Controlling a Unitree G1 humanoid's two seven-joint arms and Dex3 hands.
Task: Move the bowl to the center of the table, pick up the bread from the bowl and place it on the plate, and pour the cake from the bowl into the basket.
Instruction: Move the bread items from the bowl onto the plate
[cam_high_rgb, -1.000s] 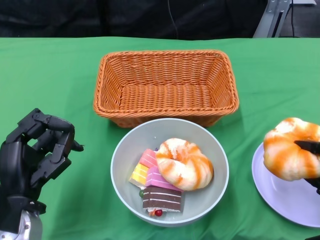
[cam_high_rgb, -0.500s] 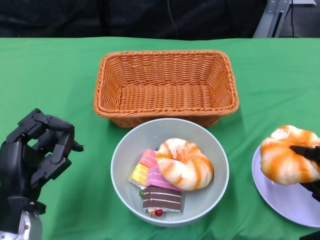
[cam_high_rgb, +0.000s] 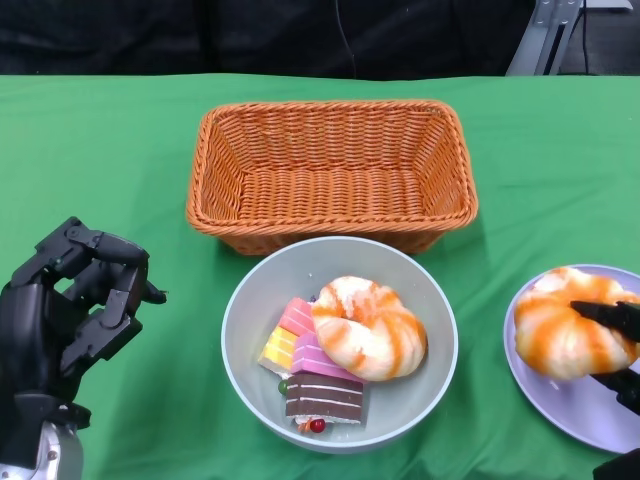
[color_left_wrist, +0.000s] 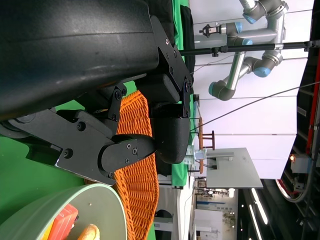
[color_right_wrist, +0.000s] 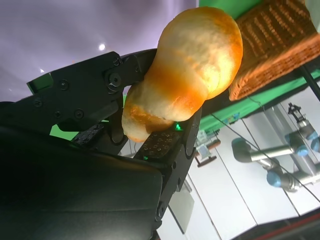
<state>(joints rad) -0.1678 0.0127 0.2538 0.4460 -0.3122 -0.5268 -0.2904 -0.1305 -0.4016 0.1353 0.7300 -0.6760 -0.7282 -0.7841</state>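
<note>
left hand (cam_high_rgb: 70, 320): mine, at the lower left of the head view; matte black, blocky linked segments with small round screws.
left forearm (cam_high_rgb: 45, 455): silver, just a sliver in the bottom left corner.
right hand (cam_high_rgb: 620, 345): black, thin dark fingers at the right edge.
finger pad (color_right_wrist: 159, 145): black, dotted grip texture, small green glow beside it.

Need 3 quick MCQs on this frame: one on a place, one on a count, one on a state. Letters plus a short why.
1. Where is the bowl? A) just in front of the basket B) inside it C) on the plate
2. Breads in view? A) one B) two C) three
3. The right hand? A) open B) holds bread C) holds cake

A: the bowl's rim sits just before the basket's near wall.
B: one bread in the bowl, one held bread.
B: its fingers grip that bread over the plate.
</note>
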